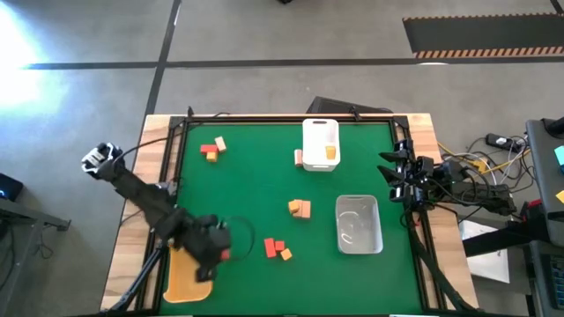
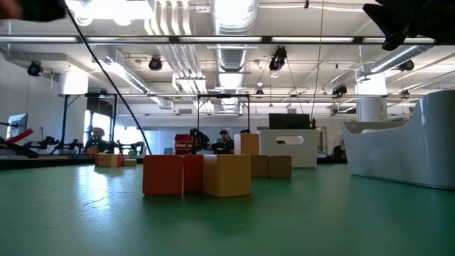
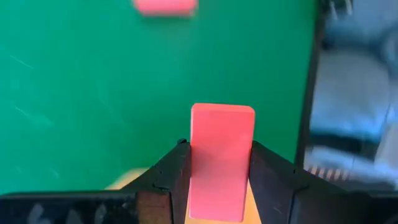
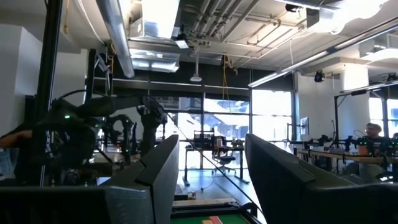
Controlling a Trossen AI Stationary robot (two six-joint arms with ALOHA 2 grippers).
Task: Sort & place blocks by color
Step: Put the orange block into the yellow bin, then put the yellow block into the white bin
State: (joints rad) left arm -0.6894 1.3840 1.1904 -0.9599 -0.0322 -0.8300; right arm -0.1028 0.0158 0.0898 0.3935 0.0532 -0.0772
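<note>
Left pincer (image 3: 214, 180) grips a red block (image 3: 221, 158).
It hangs over the yellow tray (image 1: 181, 277); right pincer (image 4: 208, 180) waits, fingers apart, at the table's (image 1: 247, 189) edge.

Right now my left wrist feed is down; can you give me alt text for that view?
The left hand grips a red block between its two dark fingers, held above the green table. Another red block lies farther off on the mat, blurred, and a strip of yellow tray shows just beside the fingers.
</note>
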